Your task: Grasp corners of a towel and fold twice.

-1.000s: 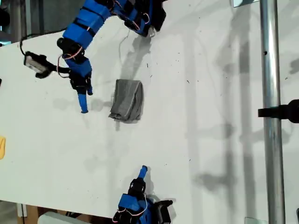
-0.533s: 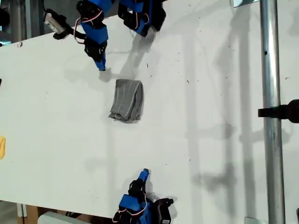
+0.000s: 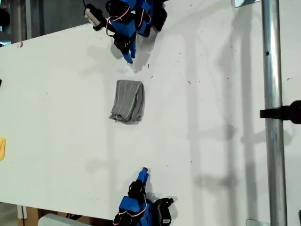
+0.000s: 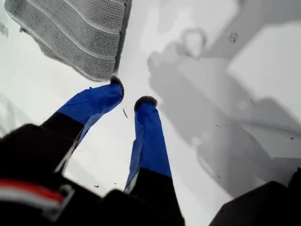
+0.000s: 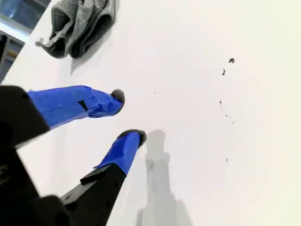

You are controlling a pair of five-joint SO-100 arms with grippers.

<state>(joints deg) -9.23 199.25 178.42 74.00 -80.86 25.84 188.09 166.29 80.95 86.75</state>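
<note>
The towel [image 3: 127,101] lies folded into a narrow grey ribbed bundle in the middle of the white table [image 3: 211,94]. No gripper touches it. My first gripper [image 3: 128,57] hovers just beyond the towel's neat far edge, near the exterior view's top. In the first wrist view the towel [image 4: 75,33] lies just past the blue fingertips, and my first gripper [image 4: 131,94] is slightly open and empty. My second gripper [image 3: 144,173] sits near the exterior view's bottom edge, well away from the cloth. In the second wrist view my second gripper [image 5: 128,117] is open and empty, and the towel's rumpled end [image 5: 80,26] is far off.
A metal pole [image 3: 273,117] with a black clamp [image 3: 287,112] runs down the exterior view's right side. A small yellow thing [image 3: 2,148] sits at the exterior view's left edge. Small dark specks dot the table.
My first arm has swung from beside the towel on the exterior view's left up towards its base at the top. The towel and my second arm have hardly moved.
</note>
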